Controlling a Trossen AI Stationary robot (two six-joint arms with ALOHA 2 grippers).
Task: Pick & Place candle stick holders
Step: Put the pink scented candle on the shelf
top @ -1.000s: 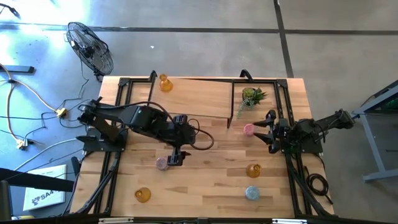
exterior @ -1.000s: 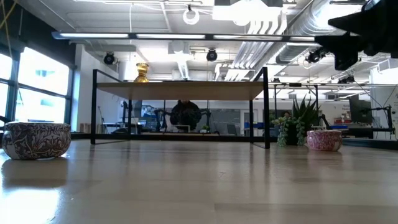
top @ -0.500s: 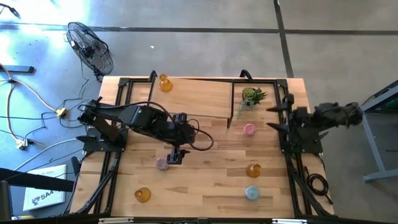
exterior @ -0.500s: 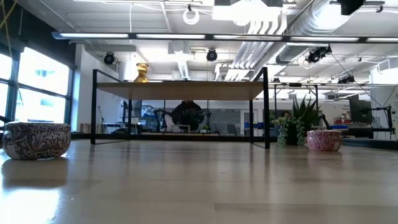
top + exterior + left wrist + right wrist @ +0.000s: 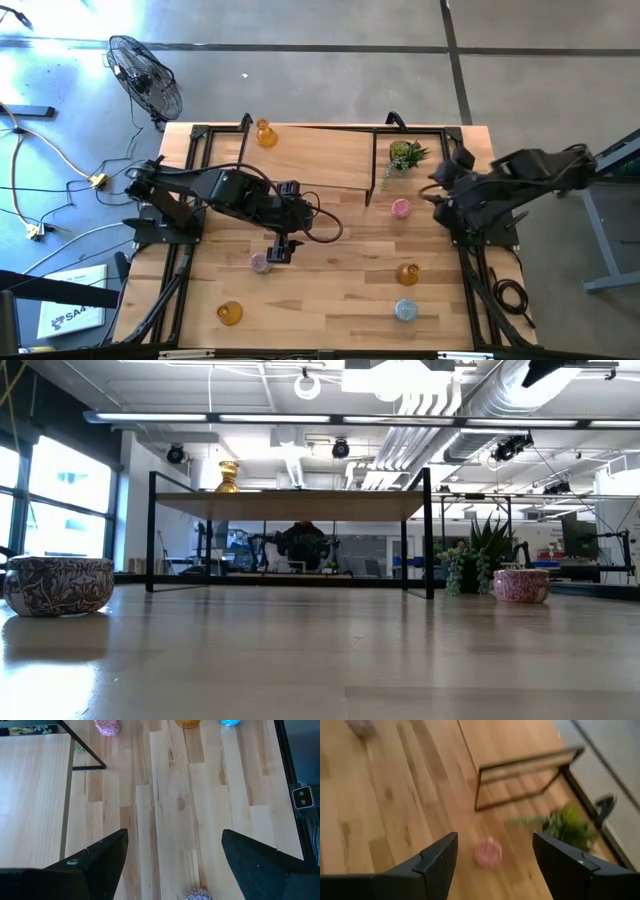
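Pink holder (image 5: 198, 895) cut off below gripper (image 5: 172, 857)

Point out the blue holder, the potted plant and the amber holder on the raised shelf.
blue holder (image 5: 405, 310), high view, middle of its top
potted plant (image 5: 406, 155), high view, its green leaves
amber holder on the shelf (image 5: 265, 133), high view, its body

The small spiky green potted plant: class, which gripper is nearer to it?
Right. The right gripper hovers just beside the potted plant; the left gripper is far across the table, by a pink glass holder.

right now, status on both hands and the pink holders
Left hand open over one pink holder. Right hand open, empty, near the other. Nothing in the way.
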